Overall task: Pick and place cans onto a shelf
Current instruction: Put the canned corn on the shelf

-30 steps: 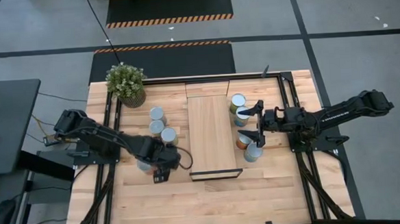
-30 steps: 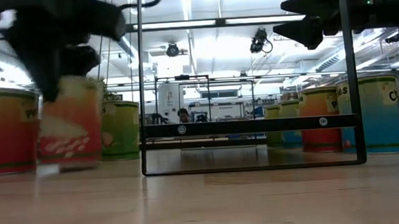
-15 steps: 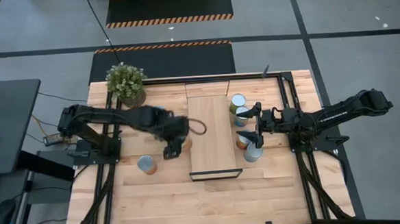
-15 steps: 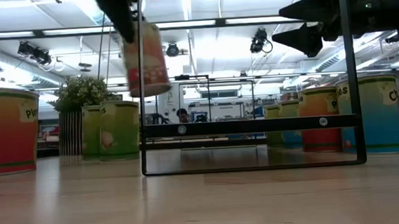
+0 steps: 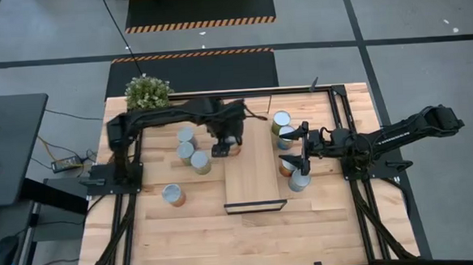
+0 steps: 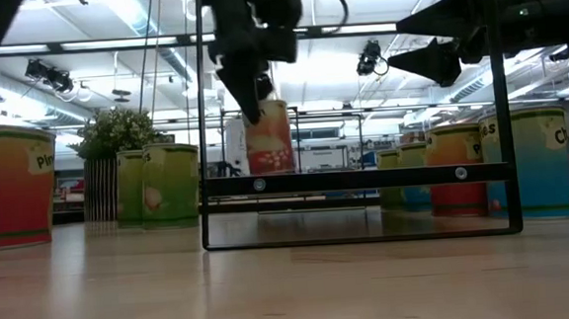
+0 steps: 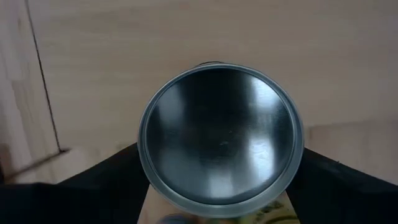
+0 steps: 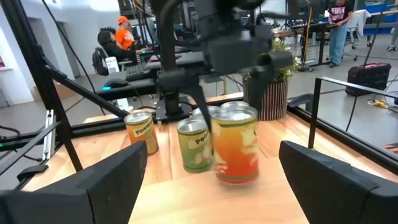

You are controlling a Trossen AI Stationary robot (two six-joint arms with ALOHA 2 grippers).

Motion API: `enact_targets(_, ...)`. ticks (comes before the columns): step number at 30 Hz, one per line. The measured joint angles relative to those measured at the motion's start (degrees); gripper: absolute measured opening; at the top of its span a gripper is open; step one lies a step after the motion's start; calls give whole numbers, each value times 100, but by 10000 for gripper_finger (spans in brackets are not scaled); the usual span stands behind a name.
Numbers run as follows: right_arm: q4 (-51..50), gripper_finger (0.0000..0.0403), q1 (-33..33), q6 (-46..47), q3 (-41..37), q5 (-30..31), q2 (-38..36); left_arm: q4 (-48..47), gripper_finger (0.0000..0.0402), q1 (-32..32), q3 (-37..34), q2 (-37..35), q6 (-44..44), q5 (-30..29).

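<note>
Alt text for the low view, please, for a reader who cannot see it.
The left claw holds an orange-labelled can in the air above the dark-framed light-wood shelf. More cans stand on the plank table: green ones beside a potted plant, others at both sides. The right claw hangs open, upper right.

In the left wrist view the held can (image 7: 221,140) shows only its round top; its label is hidden below, and the left gripper's fingers (image 7: 93,186) are cut off by the frame edge. In the low view the left gripper (image 6: 255,87) is motion-blurred, the shelf (image 6: 355,179) seen edge-on only
</note>
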Motion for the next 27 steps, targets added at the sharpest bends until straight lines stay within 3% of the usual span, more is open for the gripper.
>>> enact_targets(4,-18,373,71,41,0,0,0,-84,329,70,429,448,531,-138)
enact_targets(11,-39,373,251,37,0,51,0,-30,386,41,654,679,892,-500)
enact_targets(18,-39,373,323,-29,0,126,0,-130,395,-98,655,632,905,-1740)
enact_targets(27,-39,373,321,-44,0,127,-2,27,396,-61,653,626,692,-2830)
